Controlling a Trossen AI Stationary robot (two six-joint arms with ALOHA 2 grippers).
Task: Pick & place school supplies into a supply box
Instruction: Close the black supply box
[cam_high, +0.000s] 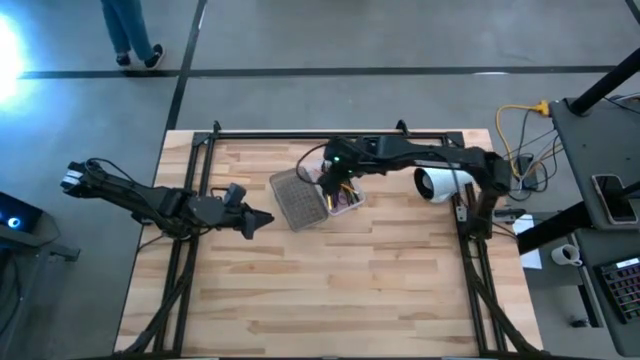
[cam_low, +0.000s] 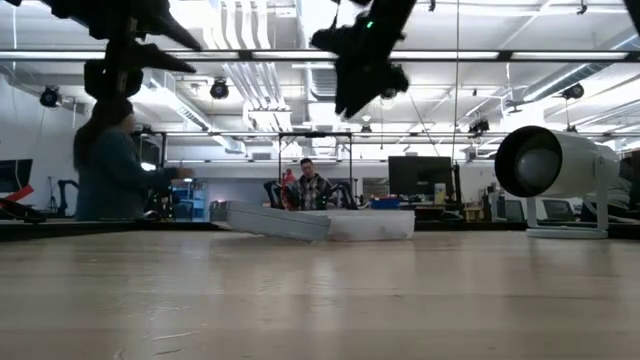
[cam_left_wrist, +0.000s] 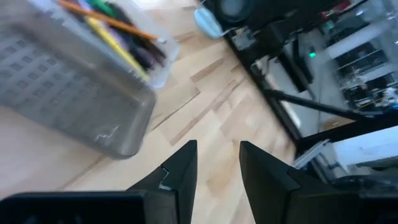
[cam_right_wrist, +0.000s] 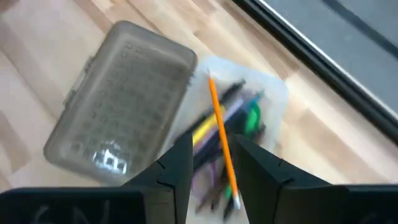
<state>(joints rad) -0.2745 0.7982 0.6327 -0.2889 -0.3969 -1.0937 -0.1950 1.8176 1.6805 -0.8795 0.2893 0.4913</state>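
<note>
Supply box (cam_high: 318, 197): a small clear plastic case lay open on the wooden table (cam_high: 330, 290), toward the far middle of the top. Its grey ribbed half (cam_right_wrist: 121, 102) lay flat beside the clear tray half (cam_right_wrist: 267, 93), the two joined along one long side.

School supplies: pens and pencils were gathered inside the clear tray half. An orange pencil (cam_right_wrist: 221, 140) lay on top across the others, with a yellow one (cam_right_wrist: 202, 132), a green one (cam_right_wrist: 252, 118) and dark and purplish ones beneath. In the left wrist view the same cluster (cam_left_wrist: 121, 31) showed at the tray's far side.

Right gripper (cam_high: 331, 186): hung directly above the tray half, clear of the table in the low view (cam_low: 362, 90). Its two fingers (cam_right_wrist: 176, 165) stood a little apart with the orange pencil showing in the gap between them; whether they touched the pencil could not be told.

Left gripper (cam_high: 262, 220): waited over bare table to the left of the box, apart from it, pointing toward it. Its fingers (cam_left_wrist: 180, 171) stood spread with nothing between them.

White camera unit (cam_high: 440, 183): stood on the table near the right edge.

Persons: one stood at left beyond the table (cam_low: 110, 170) and one farther back at centre (cam_low: 310, 188).
</note>
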